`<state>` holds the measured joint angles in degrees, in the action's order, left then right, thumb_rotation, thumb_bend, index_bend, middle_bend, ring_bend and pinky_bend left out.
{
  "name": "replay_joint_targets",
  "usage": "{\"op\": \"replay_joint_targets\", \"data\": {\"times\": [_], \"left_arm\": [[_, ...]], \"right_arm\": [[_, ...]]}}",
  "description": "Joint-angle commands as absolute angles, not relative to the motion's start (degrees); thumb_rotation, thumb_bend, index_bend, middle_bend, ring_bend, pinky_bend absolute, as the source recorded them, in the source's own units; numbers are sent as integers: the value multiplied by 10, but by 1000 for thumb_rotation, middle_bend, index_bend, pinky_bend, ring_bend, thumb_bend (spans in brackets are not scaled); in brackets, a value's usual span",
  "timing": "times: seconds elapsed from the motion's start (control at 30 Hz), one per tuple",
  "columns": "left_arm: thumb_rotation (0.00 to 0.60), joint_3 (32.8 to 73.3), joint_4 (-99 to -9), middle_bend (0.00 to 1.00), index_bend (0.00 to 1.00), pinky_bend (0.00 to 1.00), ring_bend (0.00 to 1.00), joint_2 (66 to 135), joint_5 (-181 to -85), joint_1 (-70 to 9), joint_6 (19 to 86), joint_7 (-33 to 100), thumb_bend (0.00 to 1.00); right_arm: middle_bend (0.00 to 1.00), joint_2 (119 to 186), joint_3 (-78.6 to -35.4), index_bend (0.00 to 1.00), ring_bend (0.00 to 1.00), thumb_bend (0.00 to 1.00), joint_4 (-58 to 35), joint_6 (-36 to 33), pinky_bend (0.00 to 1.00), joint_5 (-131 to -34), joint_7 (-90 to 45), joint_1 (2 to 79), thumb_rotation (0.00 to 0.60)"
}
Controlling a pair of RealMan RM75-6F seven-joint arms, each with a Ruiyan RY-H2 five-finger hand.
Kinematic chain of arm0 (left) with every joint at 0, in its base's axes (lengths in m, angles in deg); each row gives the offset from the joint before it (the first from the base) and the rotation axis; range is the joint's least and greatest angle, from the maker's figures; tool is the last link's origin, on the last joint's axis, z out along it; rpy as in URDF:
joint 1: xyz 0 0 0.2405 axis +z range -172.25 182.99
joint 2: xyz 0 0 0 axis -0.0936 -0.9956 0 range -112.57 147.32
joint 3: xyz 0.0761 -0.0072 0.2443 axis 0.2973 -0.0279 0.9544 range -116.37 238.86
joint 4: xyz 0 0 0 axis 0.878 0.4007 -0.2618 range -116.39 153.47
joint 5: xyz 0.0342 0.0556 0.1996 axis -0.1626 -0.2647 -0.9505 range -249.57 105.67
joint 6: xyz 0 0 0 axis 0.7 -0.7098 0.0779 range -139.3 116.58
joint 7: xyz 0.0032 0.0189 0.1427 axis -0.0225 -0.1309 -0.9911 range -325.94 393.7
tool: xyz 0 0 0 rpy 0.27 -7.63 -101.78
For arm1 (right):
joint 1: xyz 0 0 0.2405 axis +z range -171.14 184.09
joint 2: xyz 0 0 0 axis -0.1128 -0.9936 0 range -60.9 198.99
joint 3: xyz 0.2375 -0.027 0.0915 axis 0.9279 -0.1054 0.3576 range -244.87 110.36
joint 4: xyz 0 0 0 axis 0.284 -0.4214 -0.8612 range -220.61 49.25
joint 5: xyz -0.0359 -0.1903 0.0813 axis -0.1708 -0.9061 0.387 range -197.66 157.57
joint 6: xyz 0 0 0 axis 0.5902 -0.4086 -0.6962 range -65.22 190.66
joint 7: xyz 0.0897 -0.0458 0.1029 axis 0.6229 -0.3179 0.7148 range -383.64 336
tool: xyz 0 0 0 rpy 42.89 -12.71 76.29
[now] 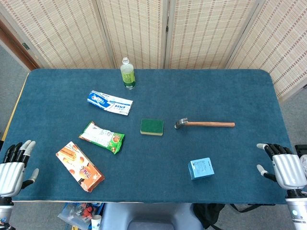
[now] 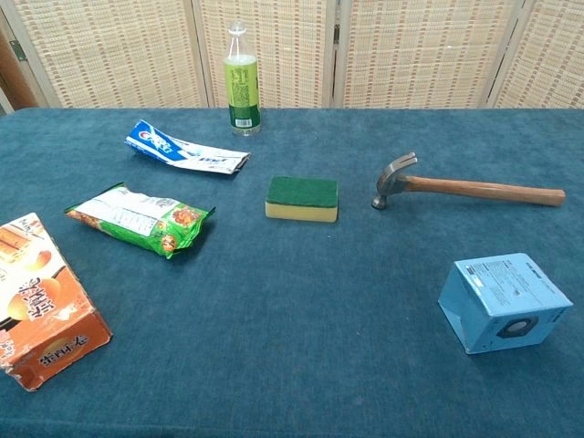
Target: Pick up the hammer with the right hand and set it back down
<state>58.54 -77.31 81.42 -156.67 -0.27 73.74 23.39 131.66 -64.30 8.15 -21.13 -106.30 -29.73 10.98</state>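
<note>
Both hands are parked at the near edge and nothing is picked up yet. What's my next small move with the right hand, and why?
Probably reach the right hand forward and inward toward the hammer, aiming at its wooden handle. The hand is open at the table's near right edge, holding nothing, and the hammer lies flat with the handle end pointing toward that side. The blue box sits nearer in, so keep to the right of it.

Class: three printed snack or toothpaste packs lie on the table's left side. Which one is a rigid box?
The orange biscuit box, nearest the left hand; the green snack bag and blue-white toothpaste pack are soft.
</note>
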Motion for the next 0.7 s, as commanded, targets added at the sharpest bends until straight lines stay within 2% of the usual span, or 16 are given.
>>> {"op": "replay_joint_targets", "data": {"times": [0.03, 0.43, 0.7], "left_arm": [[600, 585, -772, 0, 0, 0, 0, 815, -1568, -3, 737, 234, 348], [600, 586, -771, 0, 0, 0, 0, 818, -1576, 0, 748, 240, 348], [600, 588, -768, 0, 0, 0, 0, 820, -1580, 2, 752, 246, 348]], "right_arm": [[327, 1318, -642, 279, 275, 209, 80, -213, 333, -1063, -298, 109, 600], [327, 1321, -640, 279, 275, 209, 75, -209, 333, -1067, -293, 116, 600], [327, 1306, -621, 279, 243, 213, 96, -158, 333, -1063, -316, 160, 600]]}}
